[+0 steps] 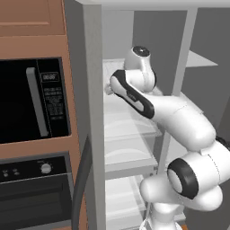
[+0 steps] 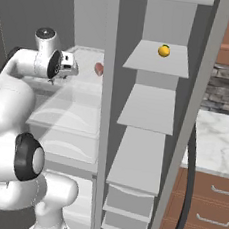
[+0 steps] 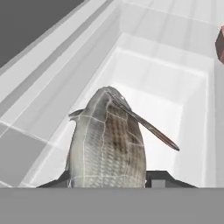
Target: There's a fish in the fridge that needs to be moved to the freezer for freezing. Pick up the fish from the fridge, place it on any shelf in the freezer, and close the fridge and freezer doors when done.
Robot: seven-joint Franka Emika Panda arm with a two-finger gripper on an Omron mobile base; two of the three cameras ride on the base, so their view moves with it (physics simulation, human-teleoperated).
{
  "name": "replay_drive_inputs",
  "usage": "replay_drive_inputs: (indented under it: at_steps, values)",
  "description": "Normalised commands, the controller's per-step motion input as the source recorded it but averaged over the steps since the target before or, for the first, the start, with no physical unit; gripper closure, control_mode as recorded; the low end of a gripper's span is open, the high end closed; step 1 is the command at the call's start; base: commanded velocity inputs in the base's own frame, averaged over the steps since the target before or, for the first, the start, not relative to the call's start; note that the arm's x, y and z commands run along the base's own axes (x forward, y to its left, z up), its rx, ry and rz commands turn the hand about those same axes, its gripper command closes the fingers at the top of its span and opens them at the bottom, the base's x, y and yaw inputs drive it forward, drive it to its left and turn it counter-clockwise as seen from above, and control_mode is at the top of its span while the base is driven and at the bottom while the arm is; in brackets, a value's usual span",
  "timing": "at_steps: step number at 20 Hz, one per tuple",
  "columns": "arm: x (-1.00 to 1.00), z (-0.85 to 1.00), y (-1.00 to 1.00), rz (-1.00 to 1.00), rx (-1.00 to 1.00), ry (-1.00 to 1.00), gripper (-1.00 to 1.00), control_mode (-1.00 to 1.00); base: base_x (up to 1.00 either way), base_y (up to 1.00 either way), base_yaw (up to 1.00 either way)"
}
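The fish [image 3: 107, 144], grey and scaled with a thin fin sticking out to the right, stands close up in the hand view over a translucent shelf of the fridge [image 2: 72, 106]. My gripper [image 3: 111, 177] is shut on the fish, one dark fingertip on each side of its body. The arm reaches into the fridge [image 1: 128, 130] at upper-shelf height, and the hand [image 2: 66, 64] points down there. The freezer [image 2: 147, 105], with solid grey shelves, is the narrower compartment to the right. Both doors stand open: the fridge door [image 1: 87, 112] at the left, the freezer door [image 2: 200, 111] at the right.
A small red piece [image 2: 98, 68] lies on the same fridge shelf beyond the hand. An orange ball [image 2: 164, 50] sits on the top freezer shelf. A black microwave [image 1: 31, 99] and an oven [image 1: 36, 188] are left of the unit; a marble counter [image 2: 219, 138] is on the right.
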Motion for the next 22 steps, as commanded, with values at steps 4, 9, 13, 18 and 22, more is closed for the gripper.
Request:
replay_drive_inputs:
  at_steps: [4,9,13,18,22]
  values:
    - [-0.95,0.08,0.04,0.00,0.00,-0.19,1.00,-1.00,0.00,0.00,0.00]
    - [-0.92,0.02,0.04,-0.14,0.06,-0.16,1.00,-1.00,0.00,0.00,0.00]
    - [-0.75,0.04,0.07,-0.18,0.02,-0.06,1.00,-1.00,0.00,0.00,0.00]
    - [-0.51,0.39,-0.23,-0.05,0.01,0.00,1.00,-1.00,0.00,0.00,0.00]
    - [-0.77,0.45,-0.51,0.07,0.00,0.00,1.00,-1.00,0.00,0.00,0.00]
